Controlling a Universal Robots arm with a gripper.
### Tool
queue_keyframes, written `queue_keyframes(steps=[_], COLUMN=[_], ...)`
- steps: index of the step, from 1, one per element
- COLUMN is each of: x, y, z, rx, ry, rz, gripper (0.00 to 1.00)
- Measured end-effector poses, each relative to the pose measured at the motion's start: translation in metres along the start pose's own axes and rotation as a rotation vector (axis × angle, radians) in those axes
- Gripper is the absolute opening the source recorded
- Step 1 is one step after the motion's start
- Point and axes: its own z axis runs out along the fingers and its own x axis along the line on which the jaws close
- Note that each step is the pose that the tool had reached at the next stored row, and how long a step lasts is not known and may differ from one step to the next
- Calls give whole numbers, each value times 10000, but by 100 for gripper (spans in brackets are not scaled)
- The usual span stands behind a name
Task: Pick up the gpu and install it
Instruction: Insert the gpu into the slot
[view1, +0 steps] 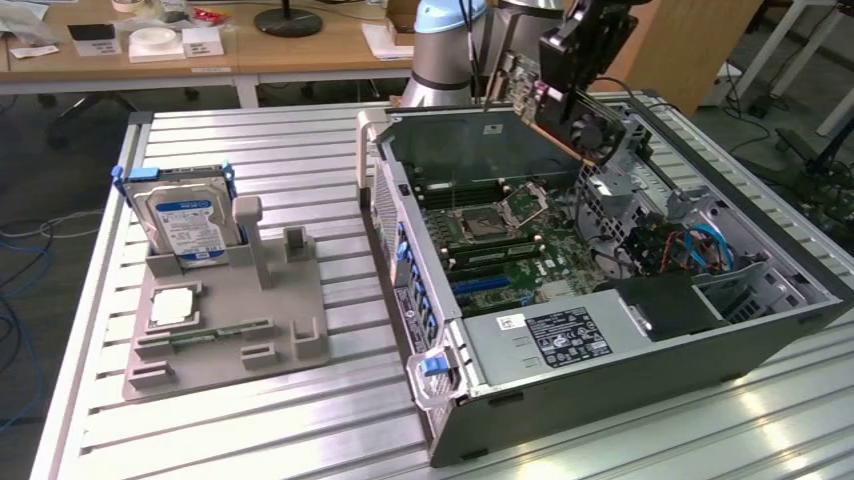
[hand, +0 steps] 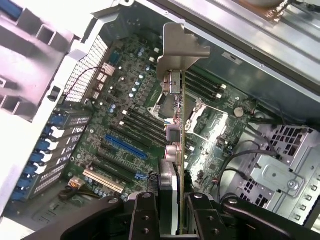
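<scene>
The gpu (hand: 176, 120) hangs edge-on between my fingers, its silver-grey bracket (hand: 180, 47) at the end farthest from the gripper (hand: 172, 220), which is shut on the card. It hovers over the motherboard (hand: 135, 100) of the open computer case (view1: 641, 400), above the memory and processor area. The long blue slot (hand: 125, 145) lies off to one side of the card. In the exterior view the gripper (view1: 587, 45) holds the gpu (view1: 561, 110) tilted above the case's far edge, clear of the motherboard (view1: 501, 230).
A grey fixture (view1: 280, 330) on the exterior view's left carries a hard drive (view1: 187, 220) with a blue-white label and a small memory stick (view1: 200, 335). The power supply (view1: 561, 335) and cables (view1: 687, 250) fill the case's near and right parts. Desks stand behind.
</scene>
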Motion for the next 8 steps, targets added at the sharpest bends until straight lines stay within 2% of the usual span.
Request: queue_keyframes(steps=[8], x=[0], y=[0], z=[0], rx=[-8], ry=[30], rz=[-833], gripper=[27])
